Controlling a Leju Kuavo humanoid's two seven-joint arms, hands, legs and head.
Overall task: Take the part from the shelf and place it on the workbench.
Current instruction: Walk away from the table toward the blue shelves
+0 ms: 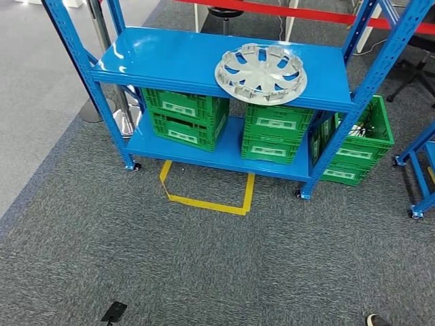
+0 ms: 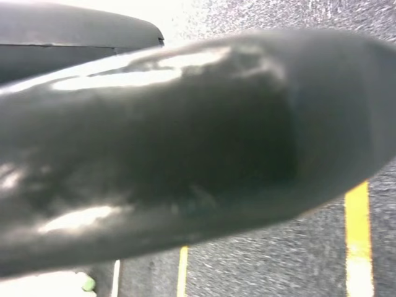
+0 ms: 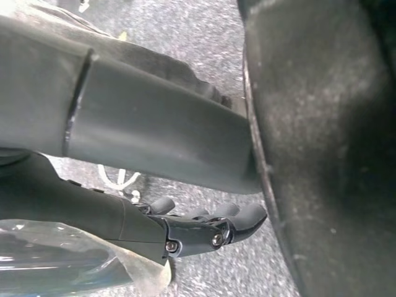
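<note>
Silver wheel-cover part [image 1: 260,73] lying flat on the blue shelf [image 1: 164,58], right of the top board's middle.

Left to right in the head view: grey carpet [image 1: 92,258] with a small black plate [image 1: 113,312] low down, yellow tape outline [image 1: 208,197] in front of the shelf, green crates [image 1: 185,117] stacked on the lower board, two more green crates stacked on the floor past the right post. Left hand: cannot tell how the fingers lie, wrist view blurred by a dark shape. Right hand [image 3: 205,229] hanging above the carpet, dark fingers [image 3: 247,218] slightly curled and apart, holding nothing.
</note>
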